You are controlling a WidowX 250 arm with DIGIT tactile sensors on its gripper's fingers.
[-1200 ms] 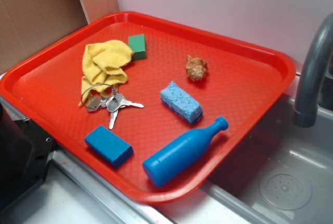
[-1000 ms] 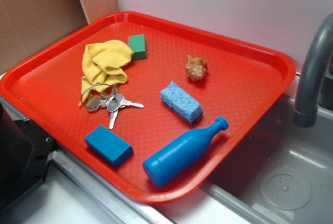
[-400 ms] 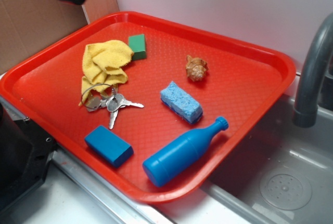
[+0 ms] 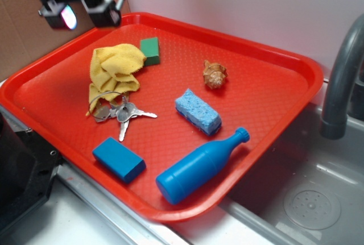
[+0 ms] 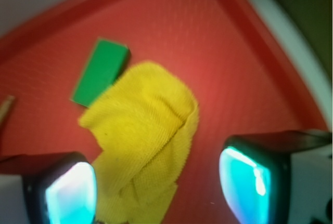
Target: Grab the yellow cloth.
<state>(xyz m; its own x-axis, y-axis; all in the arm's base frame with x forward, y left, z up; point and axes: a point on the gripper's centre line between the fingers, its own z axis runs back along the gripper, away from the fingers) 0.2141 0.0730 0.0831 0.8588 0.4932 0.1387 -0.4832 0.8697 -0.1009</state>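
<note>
Big red tray (image 4: pixel 273 94) fills the frame, spreading out below the gripper (image 4: pixel 79 9) and away to its right in the exterior view, with a grey faucet (image 4: pixel 341 80) far off past the tray's edge. The claw hangs released over the tray's upper-left corner, fingers wide apart with nothing between them. Well clear of it lie a blue bottle (image 4: pixel 199 167), a blue block (image 4: pixel 119 159) and a light-blue sponge (image 4: pixel 197 111). Now the target: the yellow cloth (image 4: pixel 114 74) sits below the claw and a touch toward the tray's middle, crumpled, not yet touched. From the wrist camera the yellow cloth (image 5: pixel 143 141) lies between the two fingertips (image 5: pixel 70 193), its long run pointing back toward the camera. A straight drop looks right. A green block (image 4: pixel 151 50) touches the cloth's far edge; keys (image 4: pixel 122 112) rest on its near end; a small shell (image 4: pixel 214 74) sits apart.
</note>
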